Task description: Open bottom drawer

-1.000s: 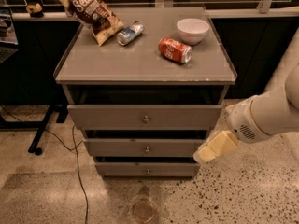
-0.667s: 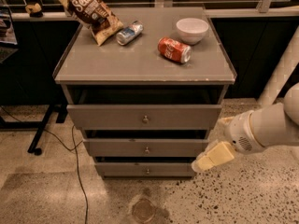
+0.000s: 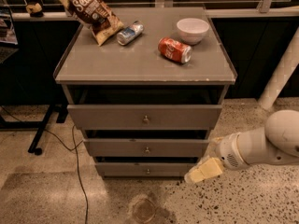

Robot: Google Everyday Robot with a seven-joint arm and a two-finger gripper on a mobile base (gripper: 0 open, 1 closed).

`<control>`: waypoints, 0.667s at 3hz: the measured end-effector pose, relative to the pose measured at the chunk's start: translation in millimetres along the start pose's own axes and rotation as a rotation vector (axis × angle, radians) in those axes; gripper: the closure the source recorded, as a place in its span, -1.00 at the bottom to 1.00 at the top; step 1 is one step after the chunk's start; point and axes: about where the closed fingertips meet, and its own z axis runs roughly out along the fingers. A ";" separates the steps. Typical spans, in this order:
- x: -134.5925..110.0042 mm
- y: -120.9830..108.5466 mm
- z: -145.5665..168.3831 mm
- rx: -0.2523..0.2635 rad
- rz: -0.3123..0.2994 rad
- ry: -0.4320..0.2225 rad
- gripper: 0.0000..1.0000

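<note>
The end effector (image 3: 204, 171) is seen in the lower right of the frame, just beside the right end of the bottom drawer (image 3: 122, 170). Whether contact is made cannot be told, but the end effector is open. The bottom drawer is found at lower centre as the lowest front of the grey cabinet (image 3: 140, 62), with its round knob (image 3: 147, 171) at its middle. On the cabinet top, a chip bag (image 3: 88, 10), a silver-blue can (image 3: 130, 32), a red can (image 3: 174, 49) and a white bowl (image 3: 192, 30) are laid. The white arm (image 3: 261, 146) is extended in from the right edge.
</note>
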 end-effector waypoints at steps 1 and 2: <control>16.2 -7.7 26.0 -0.006 0.051 0.038 -1.00; 15.8 -7.5 26.7 -0.006 0.053 0.039 -1.00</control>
